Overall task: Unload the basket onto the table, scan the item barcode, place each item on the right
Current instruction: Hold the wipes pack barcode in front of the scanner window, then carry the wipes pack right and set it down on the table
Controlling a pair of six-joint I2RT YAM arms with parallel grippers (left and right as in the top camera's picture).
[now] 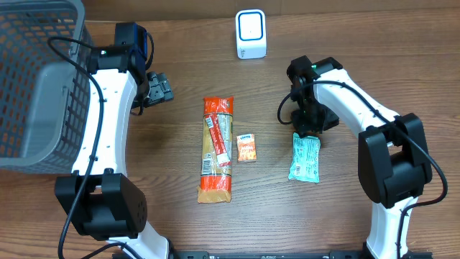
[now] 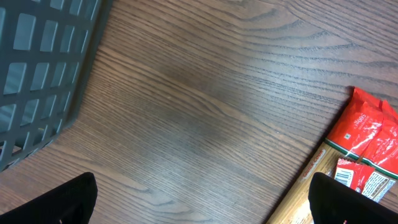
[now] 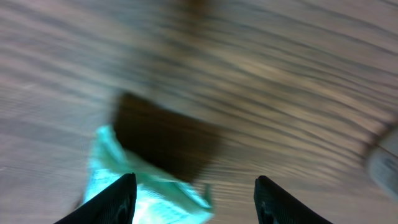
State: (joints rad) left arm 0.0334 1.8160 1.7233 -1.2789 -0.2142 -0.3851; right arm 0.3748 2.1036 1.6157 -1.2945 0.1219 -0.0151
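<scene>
Looking down on the wooden table (image 1: 165,216): its near half is mostly bare board, with wide room between the two arm bases. A grey mesh basket (image 1: 43,79) fills the far left corner, its rim running off the picture's edge. The left arm stands just beside it. The left gripper (image 1: 159,88) hangs over bare wood, fingers spread wide with only wood grain between them, the basket wall on one side and the end of the long package on the other.

That long red-and-tan package (image 1: 217,149) lies flat in the middle, pointing away from the robot, with open board along its left flank. Over on the right the teal packet (image 1: 305,158) lies flat, well apart from the long package. The right gripper (image 1: 307,129) sits over its far edge, pincer apart, a corner of the packet showing between the fingers. The wrist view is blurred, so I cannot tell whether a finger touches it.

A white scanner (image 1: 251,34) stands upright near the far edge, bare wood all round. Smallest, a little orange packet (image 1: 246,147) lies just beside the long package's right edge.
</scene>
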